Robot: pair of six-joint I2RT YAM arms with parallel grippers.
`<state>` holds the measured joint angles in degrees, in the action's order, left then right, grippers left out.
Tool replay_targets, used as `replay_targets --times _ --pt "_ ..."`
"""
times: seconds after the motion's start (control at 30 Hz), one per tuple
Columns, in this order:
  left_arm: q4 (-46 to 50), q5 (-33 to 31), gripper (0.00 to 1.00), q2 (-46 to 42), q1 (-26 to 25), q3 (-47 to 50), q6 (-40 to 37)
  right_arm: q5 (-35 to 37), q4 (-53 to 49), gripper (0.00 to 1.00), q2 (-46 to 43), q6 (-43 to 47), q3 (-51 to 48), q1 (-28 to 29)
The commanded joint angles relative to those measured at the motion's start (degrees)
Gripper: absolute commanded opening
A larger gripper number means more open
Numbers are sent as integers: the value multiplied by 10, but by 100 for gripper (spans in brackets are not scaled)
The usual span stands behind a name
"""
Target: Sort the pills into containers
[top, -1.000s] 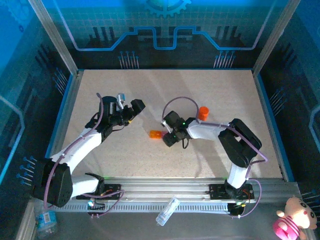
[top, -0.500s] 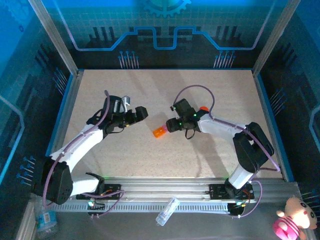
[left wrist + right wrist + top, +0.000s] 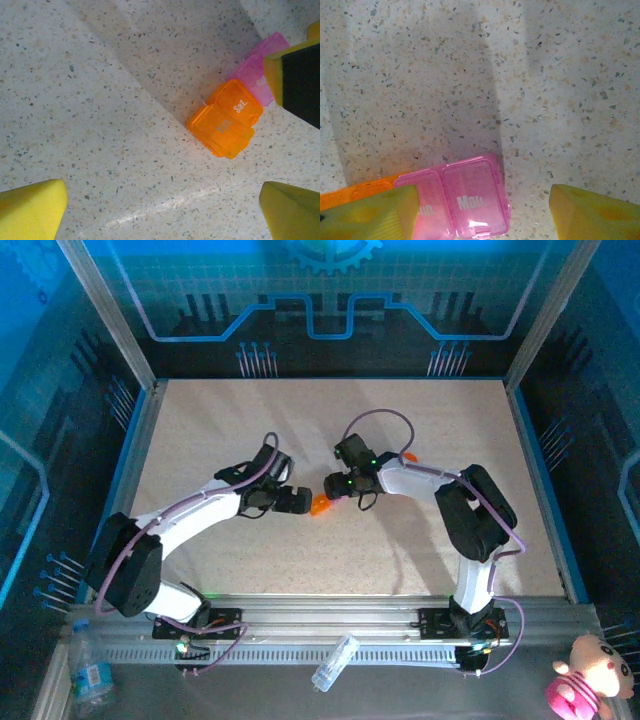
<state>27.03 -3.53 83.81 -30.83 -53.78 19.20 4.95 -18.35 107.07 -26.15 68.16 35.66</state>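
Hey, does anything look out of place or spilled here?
Nothing spilled or damaged. One oddity: a small clear bottle lies on its side off the table, on the metal ledge at the near edge.

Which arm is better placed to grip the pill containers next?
Right, probably. The right gripper straddles the pink end of the containers, with one finger right beside it. The left gripper is wide open, but the containers lie ahead of its fingers, not between them.
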Motion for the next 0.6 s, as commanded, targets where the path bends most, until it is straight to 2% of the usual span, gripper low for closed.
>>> replay_targets --times 0.0,0.27,0.57 --pt "12 -29 99 19 -14 -24 -26 -6 12 70 11 -14 -5 -7" --pt "0 -44 99 47 -48 -37 -42 -9 27 70 22 -16 -25 -8" --pt "0 -59 99 83 -63 -51 -49 -13 37 69 24 -18 -35 -8"
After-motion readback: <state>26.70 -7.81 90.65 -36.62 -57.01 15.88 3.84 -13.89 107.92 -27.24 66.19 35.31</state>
